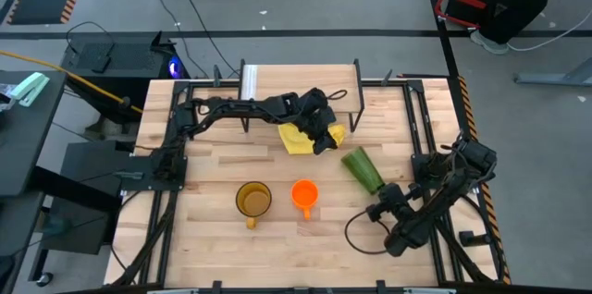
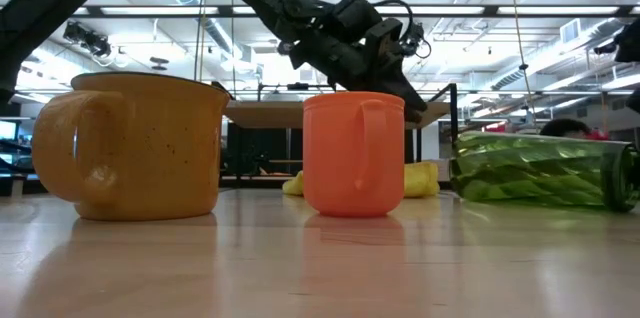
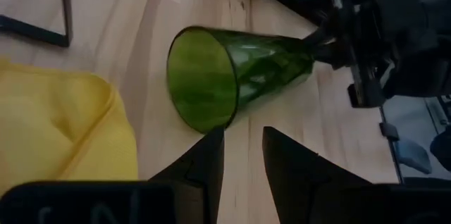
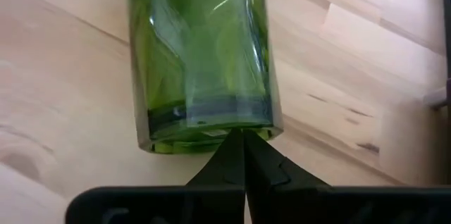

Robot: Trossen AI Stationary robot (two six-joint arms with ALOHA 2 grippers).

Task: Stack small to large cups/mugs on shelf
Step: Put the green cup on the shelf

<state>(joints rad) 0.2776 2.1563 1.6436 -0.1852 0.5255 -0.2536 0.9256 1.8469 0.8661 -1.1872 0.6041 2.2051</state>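
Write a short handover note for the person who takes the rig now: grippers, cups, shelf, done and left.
Left gripper: open, above the table at the green tumbler's mouth, beside the yellow cloth.
Right gripper: shut, tips at the tumbler's base.
Tumbler lies on its side. Amber mug and orange mug stand upright on the table.
Done: nothing on the shelf.
Left: all stacking.

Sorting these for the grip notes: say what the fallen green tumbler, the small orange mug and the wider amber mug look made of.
Green tumbler: translucent, glossy, glass or clear plastic; light passes through and its twisted facets glint. Small orange mug: opaque, smooth and matte, probably plastic; even colour, no glare. Wider amber mug: opaque and dark-speckled, perhaps plastic or glazed ceramic; the look leaves it open.
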